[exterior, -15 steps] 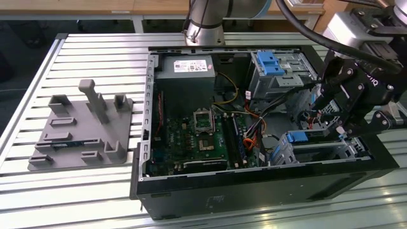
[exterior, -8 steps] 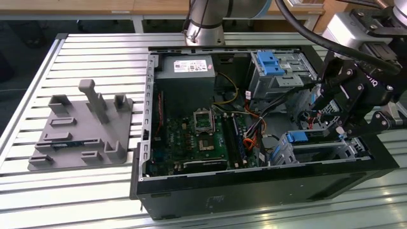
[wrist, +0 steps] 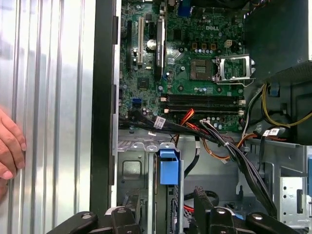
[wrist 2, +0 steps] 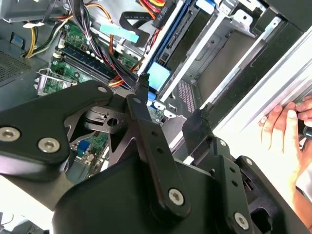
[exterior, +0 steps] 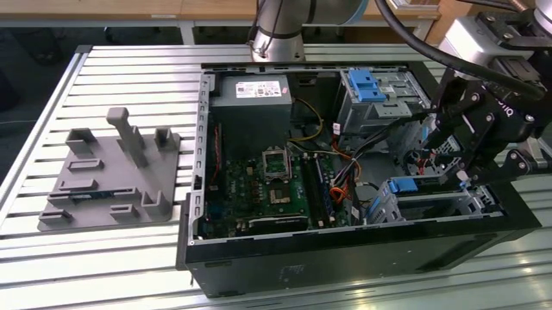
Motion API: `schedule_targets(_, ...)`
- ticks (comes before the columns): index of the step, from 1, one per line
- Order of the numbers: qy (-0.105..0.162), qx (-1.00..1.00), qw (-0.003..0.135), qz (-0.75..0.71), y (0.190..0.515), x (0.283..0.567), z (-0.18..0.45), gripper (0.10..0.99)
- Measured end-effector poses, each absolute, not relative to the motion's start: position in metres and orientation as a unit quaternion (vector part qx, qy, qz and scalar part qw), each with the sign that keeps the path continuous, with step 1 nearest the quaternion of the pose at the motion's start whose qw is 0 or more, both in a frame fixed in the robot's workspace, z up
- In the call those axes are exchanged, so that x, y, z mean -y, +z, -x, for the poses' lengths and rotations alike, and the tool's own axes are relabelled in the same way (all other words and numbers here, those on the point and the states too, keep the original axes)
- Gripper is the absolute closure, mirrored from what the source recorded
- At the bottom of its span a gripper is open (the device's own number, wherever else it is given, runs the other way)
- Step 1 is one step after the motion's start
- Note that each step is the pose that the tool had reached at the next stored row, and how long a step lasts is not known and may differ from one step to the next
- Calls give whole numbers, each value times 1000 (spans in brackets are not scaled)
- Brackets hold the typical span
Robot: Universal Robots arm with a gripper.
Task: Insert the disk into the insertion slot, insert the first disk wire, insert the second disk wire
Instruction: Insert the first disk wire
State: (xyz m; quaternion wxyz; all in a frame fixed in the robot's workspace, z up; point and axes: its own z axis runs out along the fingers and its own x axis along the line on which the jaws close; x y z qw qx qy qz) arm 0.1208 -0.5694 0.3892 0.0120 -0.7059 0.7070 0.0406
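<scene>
The disk (wrist: 168,168) sits in the insertion slot (exterior: 457,197), its blue frame showing at the slot's mouth. The gripper (wrist: 165,195) hangs just above the slot, jaws parted wide with nothing clamped between them, and a bundle of black wires (wrist: 234,151) runs close beside the slot. A person's hand (wrist: 9,146) rests on the slatted table (wrist: 48,97), beyond the case wall (wrist: 102,122) from the slot.

I count one open computer case (exterior: 345,258), one green motherboard (exterior: 267,187), one grey power supply (exterior: 254,90), two blue plastic pieces (exterior: 366,86), one grey holder plate (exterior: 95,194), one gripper (wrist 2: 170,97) and two hands (wrist: 9,151).
</scene>
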Motion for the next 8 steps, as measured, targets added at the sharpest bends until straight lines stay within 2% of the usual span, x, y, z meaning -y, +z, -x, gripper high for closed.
schedule_targets(8,37,-709,9,704,389,558,-131,529)
